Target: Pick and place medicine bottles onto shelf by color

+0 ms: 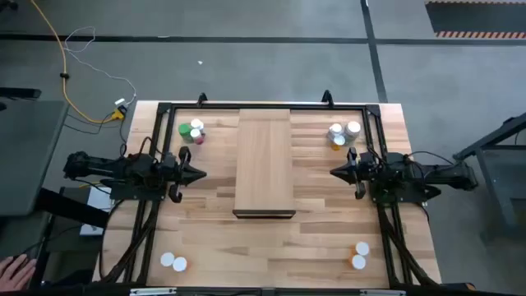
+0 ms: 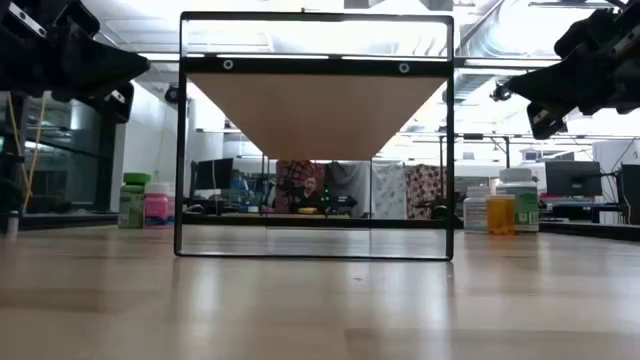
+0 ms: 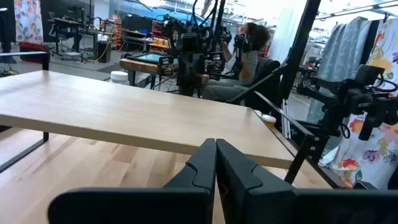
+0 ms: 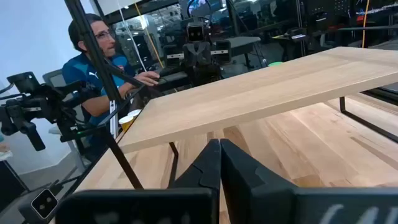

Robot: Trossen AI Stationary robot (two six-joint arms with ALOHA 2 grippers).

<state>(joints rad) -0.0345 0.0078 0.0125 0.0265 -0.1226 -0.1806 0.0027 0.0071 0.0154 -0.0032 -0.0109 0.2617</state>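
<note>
The pale wood shelf [image 1: 264, 161] stands raised on a black frame in the middle of the table. Medicine bottles stand on their bases in four groups: green and pink ones at the far left [image 1: 191, 132], white and orange ones at the far right [image 1: 343, 132], two at the near left [image 1: 173, 262], two at the near right [image 1: 360, 254]. My left gripper [image 1: 205, 173] is shut, held above the table left of the shelf and pointing at it. My right gripper [image 1: 332, 172] is shut, right of the shelf and pointing at it. Neither holds anything.
Black frame rails [image 1: 158, 148] run along the table's left, right and far sides. A yellow cable [image 1: 66, 78] lies on the floor beyond the table's far left. A person's hand [image 1: 15, 269] shows at the near left, off the table. People sit beyond the table.
</note>
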